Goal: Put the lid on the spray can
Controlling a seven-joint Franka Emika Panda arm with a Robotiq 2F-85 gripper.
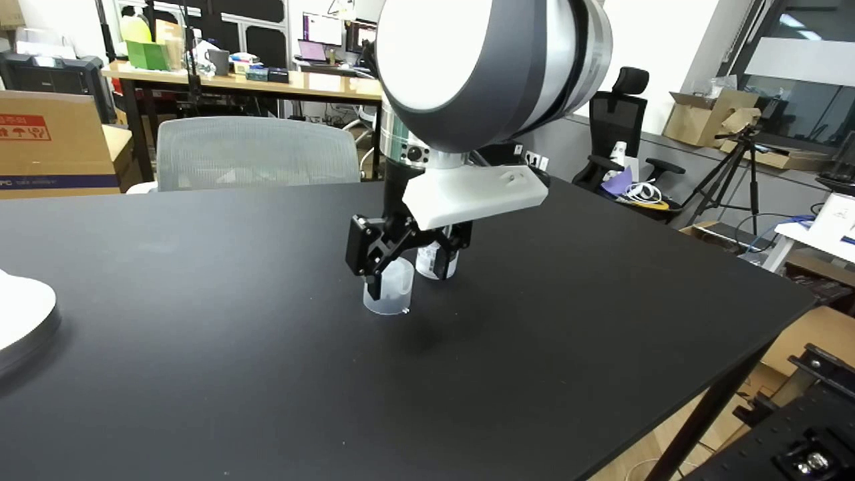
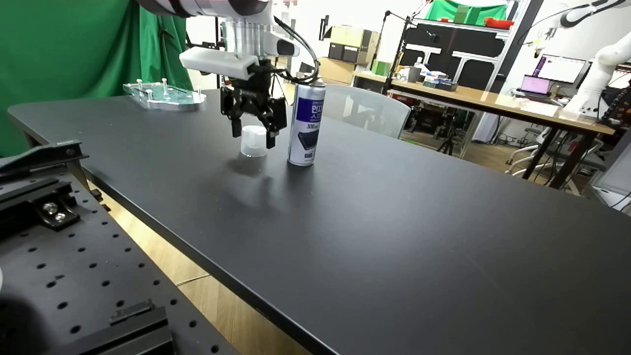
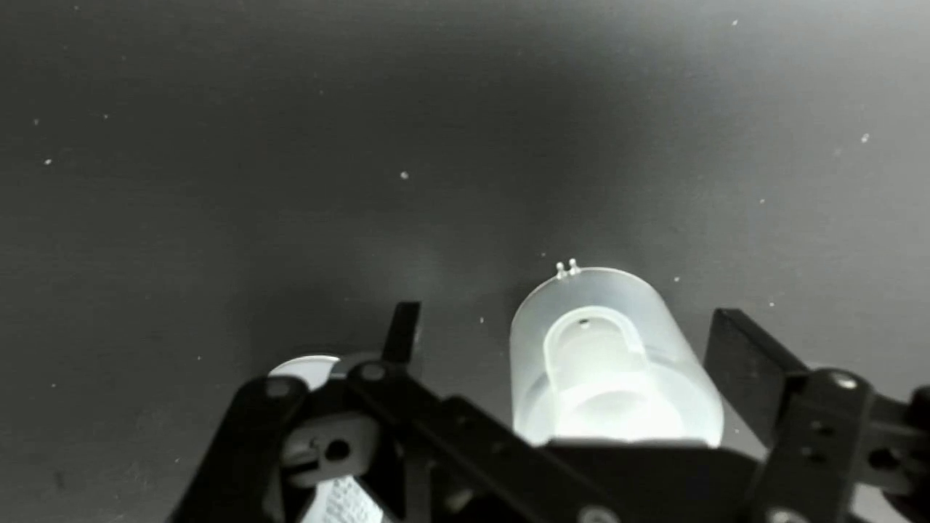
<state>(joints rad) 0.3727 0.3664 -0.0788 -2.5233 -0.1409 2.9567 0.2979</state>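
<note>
The lid (image 1: 399, 286) is a translucent whitish cap that appears to stand upright on the black table; it also shows in an exterior view (image 2: 253, 143) and the wrist view (image 3: 599, 349). My gripper (image 3: 565, 327) is open, with a finger on either side of the lid. A clear gap shows at the left finger; the right finger is closer to the lid. The gripper also shows in both exterior views (image 1: 408, 283) (image 2: 254, 136). The spray can (image 2: 305, 130) stands upright beside the lid, just outside one finger. It is partly hidden by the gripper in an exterior view (image 1: 425, 262) and the wrist view (image 3: 341, 503).
The black table (image 1: 267, 387) carries a clear plate with standing pegs (image 2: 165, 96) at its far end. A white rounded object (image 1: 23, 314) is at the left edge of an exterior view. A grey chair (image 1: 257, 153) stands behind the table. A perforated black base (image 2: 98, 266) adjoins the table.
</note>
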